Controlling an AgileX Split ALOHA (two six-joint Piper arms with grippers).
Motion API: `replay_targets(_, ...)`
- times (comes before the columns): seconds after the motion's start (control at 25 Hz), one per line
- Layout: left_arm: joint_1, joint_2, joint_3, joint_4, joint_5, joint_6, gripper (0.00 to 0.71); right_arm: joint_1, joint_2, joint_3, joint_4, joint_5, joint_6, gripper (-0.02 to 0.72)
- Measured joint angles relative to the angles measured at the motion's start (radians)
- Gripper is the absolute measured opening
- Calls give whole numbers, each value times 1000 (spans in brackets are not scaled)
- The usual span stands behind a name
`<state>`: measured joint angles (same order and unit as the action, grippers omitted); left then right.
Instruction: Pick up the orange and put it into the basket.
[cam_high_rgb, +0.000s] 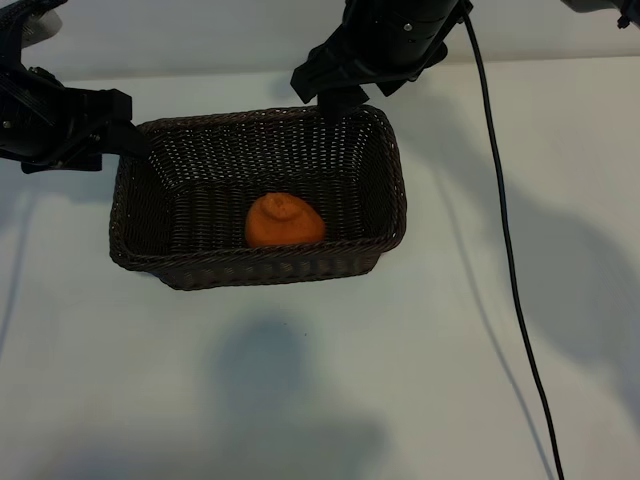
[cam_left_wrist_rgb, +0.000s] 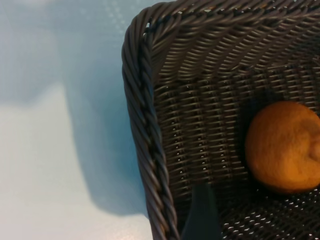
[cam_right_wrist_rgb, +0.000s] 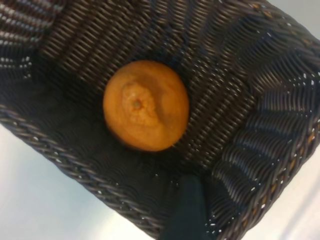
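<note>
The orange lies loose on the floor of the dark woven basket, near its front wall, knob upward. In the right wrist view the orange sits free, well clear of the one dark finger that shows against the basket wall. My right gripper hangs open over the basket's far rim and holds nothing. My left gripper is open at the basket's far left corner. One of its fingers shows just inside the braided rim, apart from the orange.
A black cable runs down the white table on the right side of the basket. Soft shadows fall on the table in front of the basket and at both sides.
</note>
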<state>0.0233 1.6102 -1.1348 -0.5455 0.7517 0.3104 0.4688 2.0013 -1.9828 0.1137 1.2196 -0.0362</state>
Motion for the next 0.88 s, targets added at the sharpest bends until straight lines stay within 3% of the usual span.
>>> replay_targets(0.88, 0, 0, 0, -30, -2, 1, 589, 1, 0, 0, 7, 1, 5, 601)
